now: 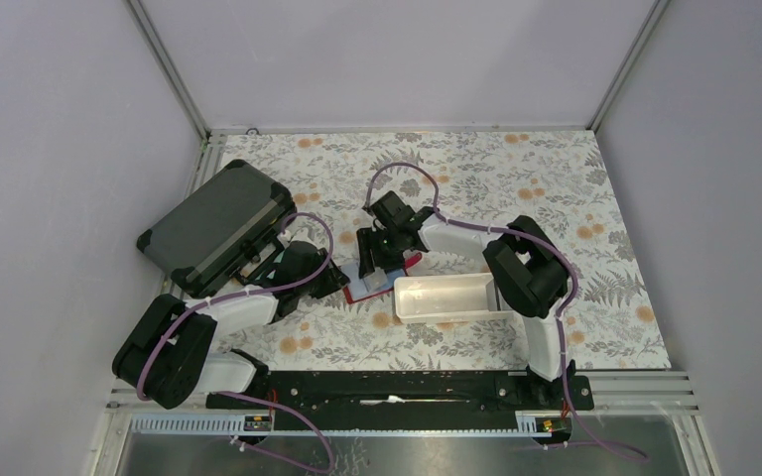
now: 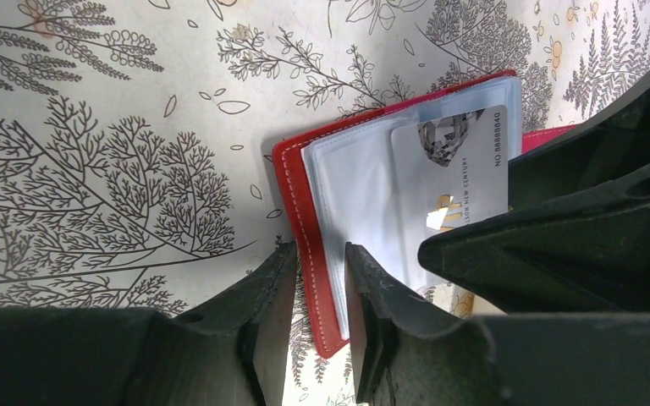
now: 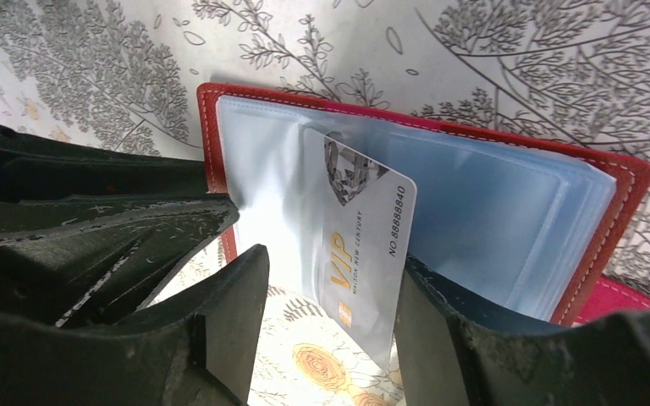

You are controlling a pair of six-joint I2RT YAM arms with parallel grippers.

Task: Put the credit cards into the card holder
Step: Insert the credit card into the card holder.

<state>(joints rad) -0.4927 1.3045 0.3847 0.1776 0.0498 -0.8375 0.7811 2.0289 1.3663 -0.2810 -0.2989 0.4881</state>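
Left gripper (image 2: 319, 254) part open around the edge of the floppy red card holder (image 2: 292, 169); right gripper (image 3: 332, 262) open astride the stiff, slick VIP card (image 3: 364, 228); pinch its long edges

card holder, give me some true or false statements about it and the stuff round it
1. The red card holder lies open with its clear sleeves showing. True.
2. The VIP card is fully tucked into a sleeve. False: its lower part sticks out, between the fingers of the right gripper.
3. The fingers of the left gripper stand apart around the edge of the red cover. True.
4. The card holder lies inside the white tray. False: it lies on the floral table, beside the tray.
5. The dark grey case stands open. False: it is closed.
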